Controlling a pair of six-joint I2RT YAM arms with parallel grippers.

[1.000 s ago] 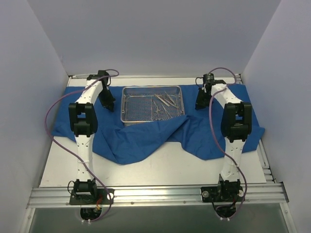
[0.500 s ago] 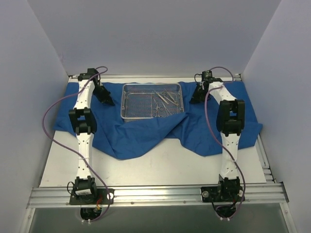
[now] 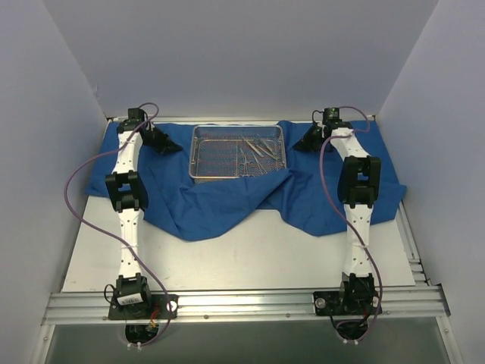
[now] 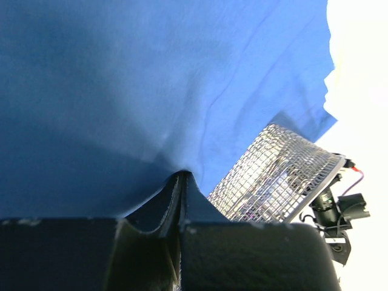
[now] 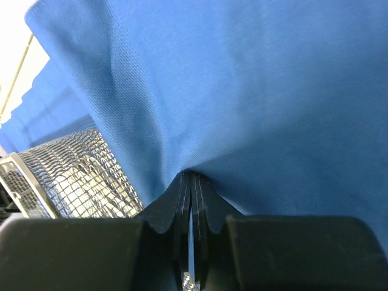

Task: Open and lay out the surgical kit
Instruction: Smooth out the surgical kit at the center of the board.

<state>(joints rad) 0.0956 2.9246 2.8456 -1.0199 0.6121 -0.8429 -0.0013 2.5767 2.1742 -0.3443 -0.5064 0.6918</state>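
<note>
The royal-blue cloth wrap [image 3: 220, 208] lies spread across the far half of the table, its near edge rumpled. The silver wire-mesh tray [image 3: 206, 155] sits on it at the far middle, with several slim steel instruments [image 3: 256, 150] in its right half. My left gripper [image 3: 168, 147] is shut on the cloth left of the tray; in the left wrist view the cloth [image 4: 151, 91] is pinched between my closed jaws [image 4: 182, 177], tray [image 4: 279, 182] beside. My right gripper [image 3: 303, 144] is shut on the cloth right of the tray, pinching the cloth [image 5: 242, 91] at its jaws [image 5: 191, 177], with the tray [image 5: 73, 176] to the left.
Grey walls enclose the table on the left, back and right. The bare white table top [image 3: 265, 258] lies between the cloth's near edge and the metal rail [image 3: 242, 303] holding the arm bases. Purple cables loop off both arms.
Both grippers have moved toward the back wall, pulling the cloth and the tray on it farther back. The cloth's near edge has drawn away from the front.
</note>
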